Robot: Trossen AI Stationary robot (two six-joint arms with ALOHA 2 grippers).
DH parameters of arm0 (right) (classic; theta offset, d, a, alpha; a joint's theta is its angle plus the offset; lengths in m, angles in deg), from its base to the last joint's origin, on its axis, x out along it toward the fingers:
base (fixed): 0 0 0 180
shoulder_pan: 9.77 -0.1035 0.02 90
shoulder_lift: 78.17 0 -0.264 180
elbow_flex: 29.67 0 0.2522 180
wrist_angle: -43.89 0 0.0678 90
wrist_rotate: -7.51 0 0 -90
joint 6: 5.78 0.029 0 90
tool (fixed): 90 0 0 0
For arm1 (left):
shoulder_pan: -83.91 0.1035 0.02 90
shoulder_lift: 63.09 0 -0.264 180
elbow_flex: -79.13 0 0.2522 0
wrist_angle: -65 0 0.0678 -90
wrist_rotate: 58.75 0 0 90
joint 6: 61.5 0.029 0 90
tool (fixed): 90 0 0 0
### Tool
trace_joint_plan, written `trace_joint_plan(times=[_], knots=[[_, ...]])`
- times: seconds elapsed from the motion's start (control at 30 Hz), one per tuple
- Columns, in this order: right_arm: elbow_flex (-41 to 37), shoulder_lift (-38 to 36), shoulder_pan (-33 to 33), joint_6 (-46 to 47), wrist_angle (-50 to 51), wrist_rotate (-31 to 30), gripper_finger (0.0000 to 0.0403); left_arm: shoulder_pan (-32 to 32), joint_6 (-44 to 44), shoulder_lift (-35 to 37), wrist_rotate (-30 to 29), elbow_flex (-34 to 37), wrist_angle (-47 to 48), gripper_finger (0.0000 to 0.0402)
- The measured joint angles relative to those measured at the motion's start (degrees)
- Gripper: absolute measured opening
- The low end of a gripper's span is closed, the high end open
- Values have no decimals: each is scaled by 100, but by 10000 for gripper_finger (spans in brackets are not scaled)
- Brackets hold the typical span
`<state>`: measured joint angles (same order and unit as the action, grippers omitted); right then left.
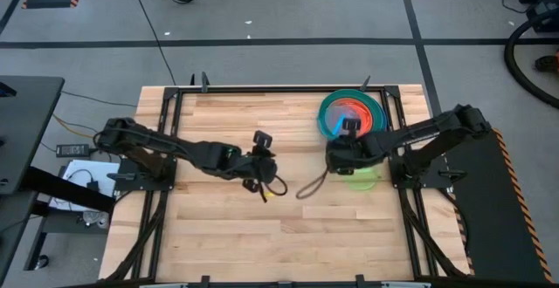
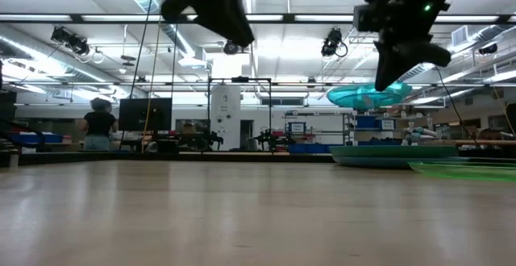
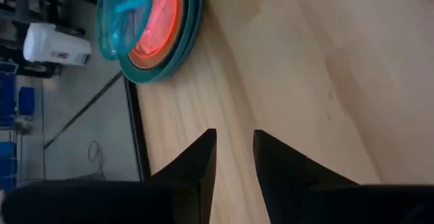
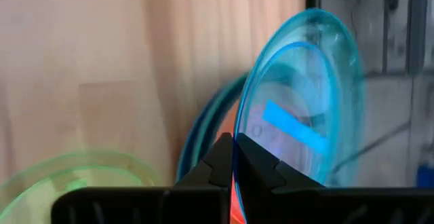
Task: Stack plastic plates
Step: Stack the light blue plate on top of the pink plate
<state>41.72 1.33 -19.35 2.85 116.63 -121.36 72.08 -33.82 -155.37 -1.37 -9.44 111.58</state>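
Note:
A stack of plates sits near the table's far right corner, with a teal rim outside and orange-red inside; it also shows in the low view and the left wrist view. My right gripper is shut on a clear cyan plate, lifted just at the stack's near edge. A small green plate lies flat on the table under the right arm. My left gripper hovers open over the table's middle, touching nothing. My right gripper pinches the cyan plate's rim between its two fingers, one on each face. The plate is lifted clear, above the stack's height in the low view. It extends away from the fingers towards the stack.
Black frame rails run along the table's edges. A loose cable loops below the right gripper. Bare wood spreads over the near half. A person stands far off in the room.

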Motion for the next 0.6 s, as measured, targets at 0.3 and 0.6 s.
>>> trace_joint_plan(times=[0.3, 0.6], knots=[[-313, 2, 1063, 292, -258, 437, 23, -97, -262, 528, -32, 1103, -705, 105], [-503, 2, 1910, -74, -774, 646, 23, -72, -614, 1332, -27, 2085, -1359, 104]])
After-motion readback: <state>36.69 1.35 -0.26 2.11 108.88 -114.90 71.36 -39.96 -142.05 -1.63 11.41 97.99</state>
